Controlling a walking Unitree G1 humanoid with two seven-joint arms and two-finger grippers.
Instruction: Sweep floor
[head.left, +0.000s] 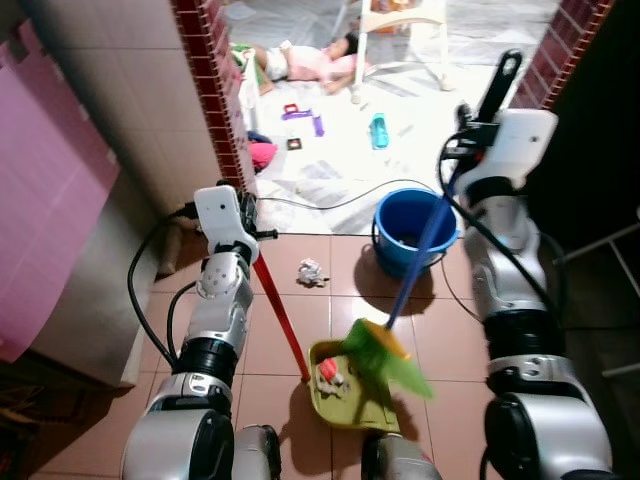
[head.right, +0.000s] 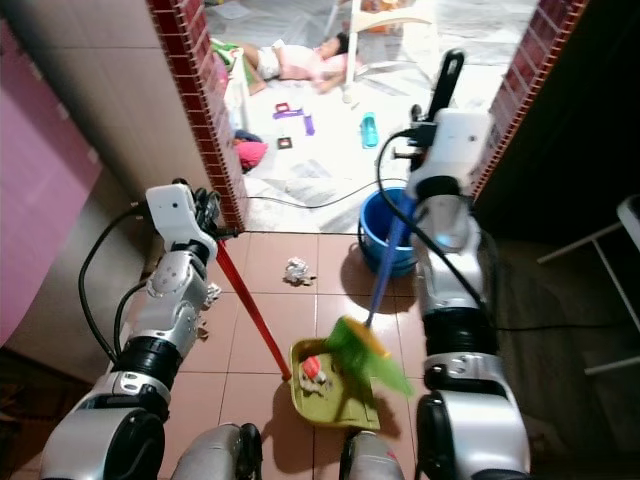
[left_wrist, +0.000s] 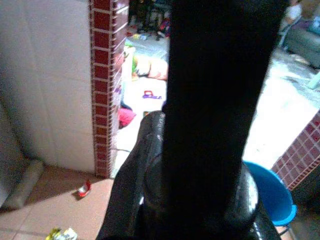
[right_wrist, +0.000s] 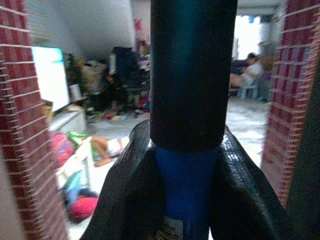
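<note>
Green dustpan (head.left: 350, 395) underfoot — broom (head.left: 385, 355) over it, right end effector (right_wrist: 187, 200) gripping handle

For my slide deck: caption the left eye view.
Right gripper sweeps the green broom into the dustpan, steadied by the left gripper, beside a blue bucket.

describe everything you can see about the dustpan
The dustpan is olive-green, plastic by its look, held a little above the terracotta floor tiles just ahead of the robot's feet. A long red handle rises from its rear edge at a slant to the left pincer. A small red and white scrap lies inside. The broom's green bristles overlap its right side.
</note>
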